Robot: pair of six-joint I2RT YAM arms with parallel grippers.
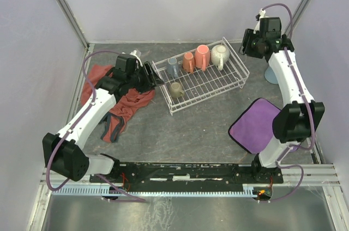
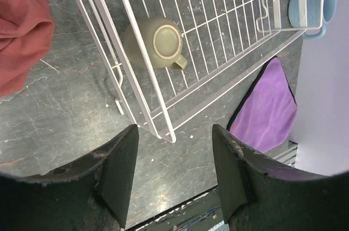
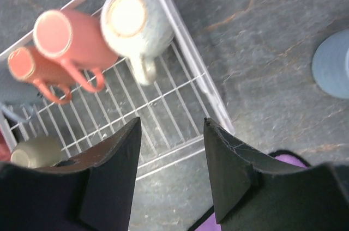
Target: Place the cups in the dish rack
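The white wire dish rack (image 1: 210,81) sits at the table's middle back. Five mugs stand in it upside down: grey-blue (image 1: 173,66), salmon-orange (image 1: 188,62), coral-pink and cream (image 1: 220,55) along the back, olive-green (image 1: 176,90) near the front left. The larger light blue mug (image 1: 271,74) stands on the table right of the rack, partly behind the right arm. My left gripper (image 1: 157,80) is open and empty at the rack's left end, above the olive mug (image 2: 155,42). My right gripper (image 1: 246,43) is open and empty above the rack's right end, near the cream mug (image 3: 133,21).
A red cloth (image 1: 122,103) lies left of the rack under the left arm. A purple cloth (image 1: 256,125) lies at front right. The light blue mug also shows in the left wrist view (image 2: 312,6) and at the right edge of the right wrist view (image 3: 332,70).
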